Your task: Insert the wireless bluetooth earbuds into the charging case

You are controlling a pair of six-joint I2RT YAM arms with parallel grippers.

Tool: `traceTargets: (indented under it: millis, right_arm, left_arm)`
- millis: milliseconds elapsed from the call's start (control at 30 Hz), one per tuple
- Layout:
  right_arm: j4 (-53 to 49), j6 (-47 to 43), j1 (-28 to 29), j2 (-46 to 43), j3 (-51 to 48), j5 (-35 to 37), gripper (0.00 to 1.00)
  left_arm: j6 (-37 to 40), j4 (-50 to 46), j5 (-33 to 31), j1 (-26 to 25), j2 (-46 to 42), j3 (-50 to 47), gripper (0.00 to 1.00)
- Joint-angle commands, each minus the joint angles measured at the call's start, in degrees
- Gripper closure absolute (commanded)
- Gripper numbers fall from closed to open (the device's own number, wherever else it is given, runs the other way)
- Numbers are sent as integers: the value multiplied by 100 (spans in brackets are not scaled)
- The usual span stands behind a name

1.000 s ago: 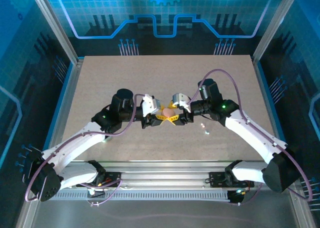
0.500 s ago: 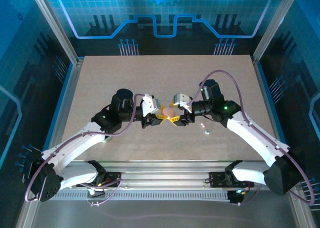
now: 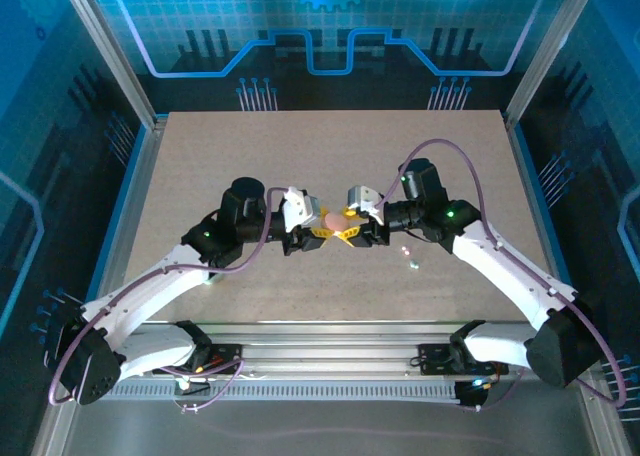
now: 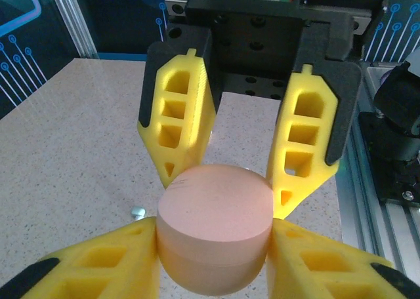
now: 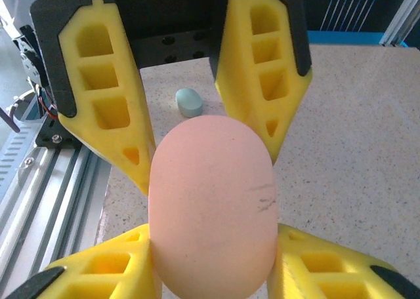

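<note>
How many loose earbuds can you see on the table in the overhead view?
2: one tiny pale earbud on the beige table right of the pink rounded case, another just nearer the table's front edge. Others may be hidden from this camera.

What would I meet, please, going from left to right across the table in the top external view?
left gripper → pink charging case → right gripper → pale earbud → second pale earbud
</note>
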Motion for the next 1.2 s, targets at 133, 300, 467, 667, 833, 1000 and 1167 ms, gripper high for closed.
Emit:
traceTargets:
  millis: [133, 300, 467, 667, 833, 1000, 1167]
  right_arm:
    - [-154, 145, -147, -38, 228, -605, 65]
    - [-227, 110, -151, -28, 266, -652, 65]
    - [-208, 127, -146, -11, 284, -749, 65]
    - [-181, 102, -146, 11, 284, -700, 64]
    - [-182, 32, -146, 0, 258, -639, 64]
    - [-78, -17, -129, -49, 188, -484, 64]
    - [-28, -53, -54, -71, 151, -273, 64]
  left_arm:
    - [64, -101, 225, -28, -42, 109, 43]
    - [61, -115, 302, -34, 40, 149, 37]
    - [18, -51, 305, -43, 81, 198, 38]
    - [-143, 176, 371, -50, 135, 192, 41]
    - [-180, 196, 432, -65, 174, 233, 42]
    - [-195, 204, 442, -68, 172, 235, 41]
    - [-214, 139, 471, -76, 207, 254, 43]
